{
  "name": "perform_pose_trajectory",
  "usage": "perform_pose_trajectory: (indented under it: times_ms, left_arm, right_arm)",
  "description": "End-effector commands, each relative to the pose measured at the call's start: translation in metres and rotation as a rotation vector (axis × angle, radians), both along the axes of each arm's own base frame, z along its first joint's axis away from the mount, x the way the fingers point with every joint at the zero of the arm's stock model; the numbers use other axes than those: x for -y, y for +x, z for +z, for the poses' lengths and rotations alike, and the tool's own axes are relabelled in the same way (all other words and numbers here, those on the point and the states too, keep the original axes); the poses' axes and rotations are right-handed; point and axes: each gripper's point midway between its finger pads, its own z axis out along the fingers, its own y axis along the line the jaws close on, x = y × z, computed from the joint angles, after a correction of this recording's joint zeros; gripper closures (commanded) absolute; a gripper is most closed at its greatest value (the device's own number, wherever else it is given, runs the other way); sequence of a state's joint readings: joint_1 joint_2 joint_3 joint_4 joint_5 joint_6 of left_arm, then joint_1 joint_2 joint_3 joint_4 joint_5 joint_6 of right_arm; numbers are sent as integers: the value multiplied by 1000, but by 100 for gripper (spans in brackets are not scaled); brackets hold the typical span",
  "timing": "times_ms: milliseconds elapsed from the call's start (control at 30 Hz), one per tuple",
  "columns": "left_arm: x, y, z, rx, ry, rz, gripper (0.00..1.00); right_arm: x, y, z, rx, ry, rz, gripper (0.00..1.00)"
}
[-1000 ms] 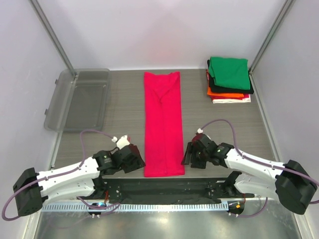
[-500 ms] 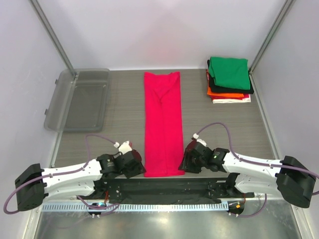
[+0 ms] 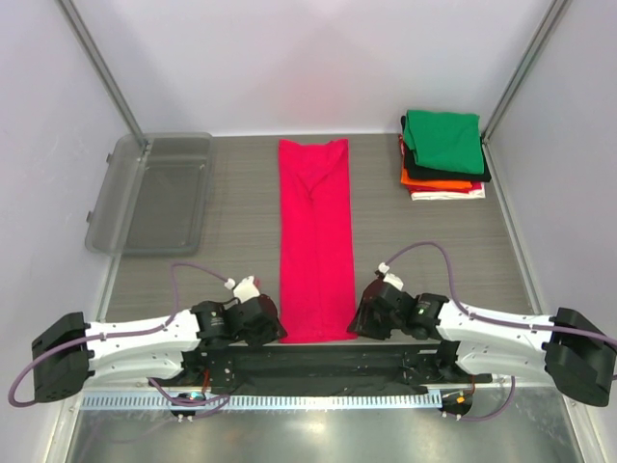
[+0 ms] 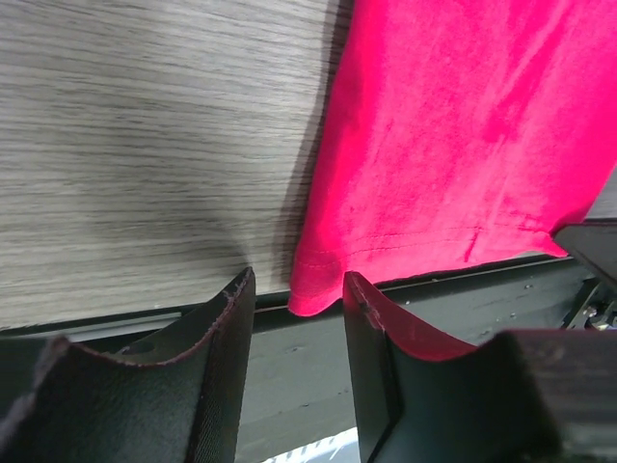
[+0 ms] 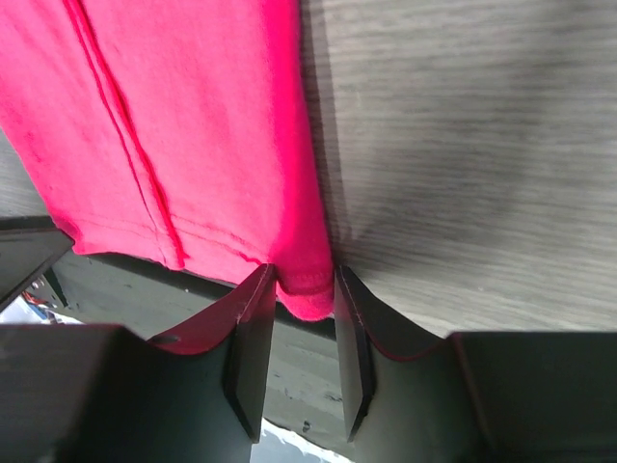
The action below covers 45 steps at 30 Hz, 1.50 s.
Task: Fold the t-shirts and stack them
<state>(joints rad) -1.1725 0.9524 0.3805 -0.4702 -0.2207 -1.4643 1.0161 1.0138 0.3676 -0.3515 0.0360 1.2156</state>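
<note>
The crimson-pink t-shirt (image 3: 315, 241) lies folded into a long strip down the table's middle; its near hem hangs over the table's front edge. My left gripper (image 3: 273, 333) is open at the near left corner; in the left wrist view (image 4: 297, 285) that corner of the shirt (image 4: 463, 125) sits just ahead of the gap. My right gripper (image 3: 359, 323) is open but narrower at the near right corner; in the right wrist view (image 5: 305, 280) the shirt's corner (image 5: 308, 289) lies between its fingertips. The green (image 3: 443, 140), black (image 3: 416, 170), orange (image 3: 439, 183) and white (image 3: 443, 194) shirts are stacked folded at the far right.
A clear plastic tub (image 3: 154, 188) lies at the far left. Slanted metal posts stand at both back corners. The black mounting rail (image 3: 318, 362) runs along the front edge under the shirt's hem.
Both grippers have moved nearer and inward, down to the shirt's two near corners. The shirt has not moved.
</note>
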Motion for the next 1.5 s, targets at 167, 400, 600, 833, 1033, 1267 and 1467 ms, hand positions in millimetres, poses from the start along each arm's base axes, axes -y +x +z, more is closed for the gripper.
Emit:
perform_pose_trajectory:
  times_ms: [167, 400, 600, 833, 1033, 1267, 1467]
  left_arm:
    - [2, 4, -7, 12, -1, 23, 63]
    - [3, 6, -10, 16, 4, 26, 87]
    - [1, 5, -8, 10, 13, 40, 100]
    - [18, 5, 26, 56, 8, 24, 100]
    - [5, 30, 70, 189, 116, 49, 100]
    - [-5, 72, 111, 281, 171, 80, 100]
    - [-2, 122, 130, 298, 148, 102, 100]
  right_arm:
    - [30, -19, -24, -38, -101, -30, 67]
    - [32, -15, -26, -20, -117, -36, 87]
    - [27, -15, -21, -6, -92, -14, 99]
    - [16, -20, -1, 29, -140, -15, 99]
    - [18, 20, 57, 202, -219, -61, 99]
    - [31, 88, 104, 296, -322, -111, 99]
    - [35, 145, 124, 332, -364, -105, 99]
